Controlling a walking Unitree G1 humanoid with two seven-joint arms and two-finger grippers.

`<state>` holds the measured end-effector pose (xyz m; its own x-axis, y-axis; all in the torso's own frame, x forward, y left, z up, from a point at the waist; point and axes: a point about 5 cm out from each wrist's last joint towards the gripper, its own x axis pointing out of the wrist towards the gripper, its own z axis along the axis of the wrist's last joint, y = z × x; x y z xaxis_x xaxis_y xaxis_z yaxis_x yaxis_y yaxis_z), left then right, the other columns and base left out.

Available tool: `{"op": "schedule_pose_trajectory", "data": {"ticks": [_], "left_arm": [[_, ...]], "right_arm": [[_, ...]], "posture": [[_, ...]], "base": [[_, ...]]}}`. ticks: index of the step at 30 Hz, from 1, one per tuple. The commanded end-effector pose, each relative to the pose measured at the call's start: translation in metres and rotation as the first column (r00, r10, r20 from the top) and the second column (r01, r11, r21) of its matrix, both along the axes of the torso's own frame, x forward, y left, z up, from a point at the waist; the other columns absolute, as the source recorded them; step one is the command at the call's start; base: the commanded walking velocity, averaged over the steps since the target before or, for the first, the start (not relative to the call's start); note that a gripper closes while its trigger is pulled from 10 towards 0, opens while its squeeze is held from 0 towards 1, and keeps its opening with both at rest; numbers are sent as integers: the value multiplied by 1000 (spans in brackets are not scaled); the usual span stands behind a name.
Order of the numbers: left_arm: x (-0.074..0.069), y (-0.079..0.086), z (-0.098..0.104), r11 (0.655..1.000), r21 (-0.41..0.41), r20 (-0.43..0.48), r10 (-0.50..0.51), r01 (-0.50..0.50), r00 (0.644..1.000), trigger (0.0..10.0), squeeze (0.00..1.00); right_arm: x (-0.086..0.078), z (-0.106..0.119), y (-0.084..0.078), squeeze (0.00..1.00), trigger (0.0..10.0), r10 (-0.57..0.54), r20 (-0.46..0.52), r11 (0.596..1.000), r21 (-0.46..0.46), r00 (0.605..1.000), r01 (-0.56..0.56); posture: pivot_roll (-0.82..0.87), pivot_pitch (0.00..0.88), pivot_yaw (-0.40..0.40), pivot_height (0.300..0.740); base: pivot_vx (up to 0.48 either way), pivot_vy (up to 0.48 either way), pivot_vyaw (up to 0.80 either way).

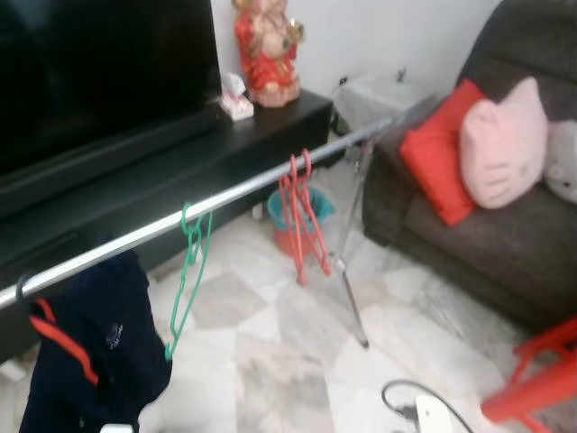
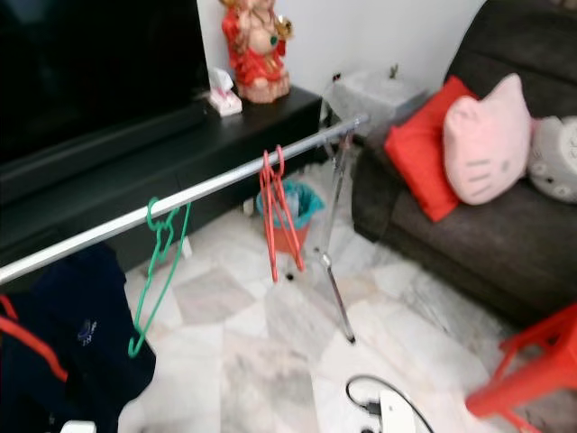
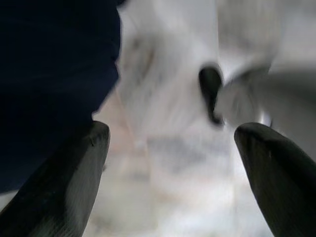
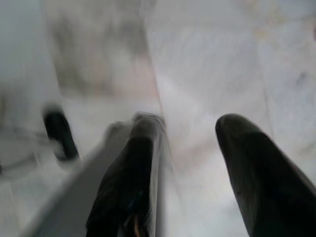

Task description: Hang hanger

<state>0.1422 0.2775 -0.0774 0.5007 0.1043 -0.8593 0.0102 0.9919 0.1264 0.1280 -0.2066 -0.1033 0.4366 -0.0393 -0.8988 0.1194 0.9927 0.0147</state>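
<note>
On the far left of the rail [image 1: 225, 194] I have a dark blue garment [image 1: 90, 347] hanging, then a green hanger [image 1: 187, 275] hooked on and tilted, then a pair of red hangers [image 1: 302, 216] further along toward the sofa [image 1: 487, 234]. Both arms hang low over the marble floor [image 1: 270, 361]. My left gripper [image 3: 170, 163] is spread wide with nothing between its fingers, the blue cloth just beside one of them. My right gripper [image 4: 190, 163] is likewise parted and empty; the wrist picture is blurred, so I think the grey shape under it is only part of the robot's own body, but I cannot be sure.

By my reading the hangers are all on the rail and neither gripper carries one, so either the hanging is done or I need to fetch another. If I do bring one up, I'd aim for the bare stretch of rail between green and red, hold the hanger by its shoulder, keep the hook open-side down, and lower it over the bar squarely before letting go
</note>
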Motion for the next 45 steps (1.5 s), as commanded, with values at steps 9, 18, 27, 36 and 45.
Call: {"op": "schedule_pose_trajectory", "data": {"ticks": [9, 18, 27, 36, 45], "left_arm": [[-20, -2, -8, 1000, -18, -64, 19, -20, 998, 10000, 0], [-21, -2, -8, 1000, -11, -74, 6, -7, 997, 10000, 0], [-20, -2, -8, 1000, -9, -76, 3, -4, 997, 10000, 0], [-21, -2, -9, 1000, -12, -76, 7, -8, 997, 10000, 0], [-21, -2, -9, 1000, -14, -71, 8, -9, 997, 10000, 0]], "right_arm": [[16, 6, -2, 0, 10000, 24, 47, 1000, -13, 999, -24], [16, 6, -2, 0, 10000, 29, 45, 1000, -13, 999, -28], [17, 6, -3, 0, 10000, 22, 49, 1000, -17, 999, -21], [16, 6, -4, 0, 10000, 6, 52, 1000, -22, 999, -5], [14, 6, -4, 0, 10000, 12, 32, 999, -31, 999, -11]], "posture": [[10, 0, -13, 740], [11, 0, -13, 740], [13, 0, -14, 740], [15, 0, -17, 740], [14, 0, -17, 740]], "base": [[-314, 0, 0], [-137, 0, 0], [0, 0, 0], [0, 0, 0], [0, 0, -136]]}}
